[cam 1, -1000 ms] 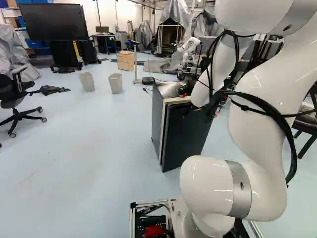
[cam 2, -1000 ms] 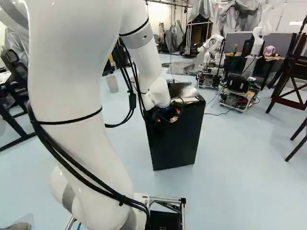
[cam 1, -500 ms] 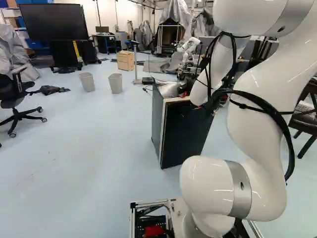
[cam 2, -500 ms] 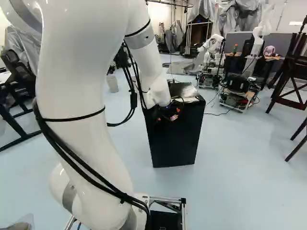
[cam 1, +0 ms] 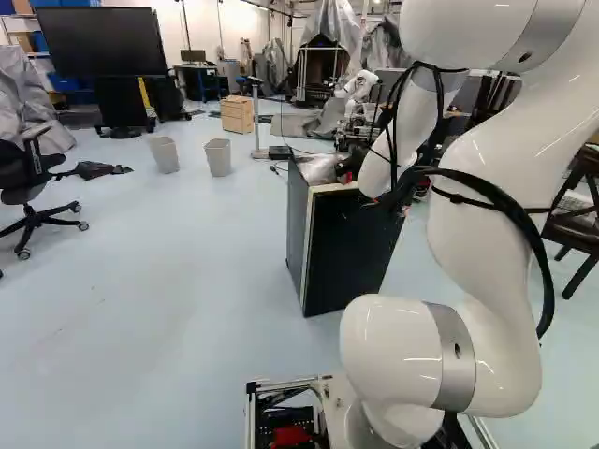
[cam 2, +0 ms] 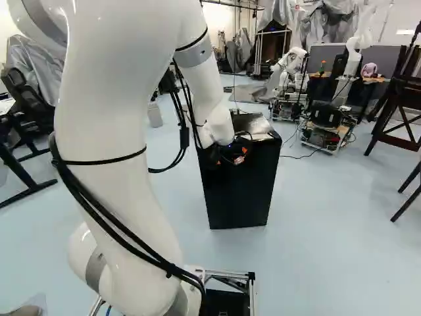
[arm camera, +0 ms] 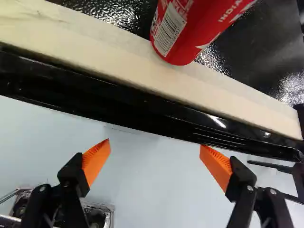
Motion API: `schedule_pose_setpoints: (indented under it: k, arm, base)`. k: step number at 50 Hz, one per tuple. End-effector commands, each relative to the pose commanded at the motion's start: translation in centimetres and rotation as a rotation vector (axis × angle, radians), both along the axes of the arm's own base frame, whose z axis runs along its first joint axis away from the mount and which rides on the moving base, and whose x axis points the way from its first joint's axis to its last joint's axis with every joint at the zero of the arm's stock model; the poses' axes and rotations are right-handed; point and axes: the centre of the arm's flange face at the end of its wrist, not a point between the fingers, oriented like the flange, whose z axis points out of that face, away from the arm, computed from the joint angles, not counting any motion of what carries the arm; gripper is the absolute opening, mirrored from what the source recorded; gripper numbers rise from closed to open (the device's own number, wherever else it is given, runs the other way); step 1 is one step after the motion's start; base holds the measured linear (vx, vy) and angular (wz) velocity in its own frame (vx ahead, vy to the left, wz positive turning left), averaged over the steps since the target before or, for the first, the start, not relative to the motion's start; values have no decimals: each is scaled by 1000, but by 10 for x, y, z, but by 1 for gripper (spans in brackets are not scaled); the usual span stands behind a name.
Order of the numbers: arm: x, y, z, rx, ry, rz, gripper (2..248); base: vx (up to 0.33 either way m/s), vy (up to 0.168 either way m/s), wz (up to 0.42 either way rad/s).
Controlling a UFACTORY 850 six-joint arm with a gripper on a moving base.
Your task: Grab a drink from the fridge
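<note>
Fridge, 1. Red can, 1: on the fridge's top, at its near edge. Gripper, 1: 2 fingers spread, empty, beside the fridge's near side. Hazards: too low an advance could catch the black rim; a skewed one, tip the can.

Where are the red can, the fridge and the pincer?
Red can (arm camera: 195, 29): wrist view, side wall.
Fridge (cam 2: 239, 194): right base view, dark face toward the base.
Pincer (arm camera: 154, 142): wrist view, midway between open fingertips.
</note>
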Motion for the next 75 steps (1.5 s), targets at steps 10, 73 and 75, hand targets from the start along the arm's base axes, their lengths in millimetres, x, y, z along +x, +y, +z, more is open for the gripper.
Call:
schedule_pose_setpoints:
  k: [10,73,75]
  arm:
    - [-5,0,0,1,2,-3,247]
    - [-55,17,15,161,-223,0,247]
    - [-57,18,16,169,-235,0,247]
  base:
    - [0,0,0]
    - [0,0,0]
    - [0,0,0]
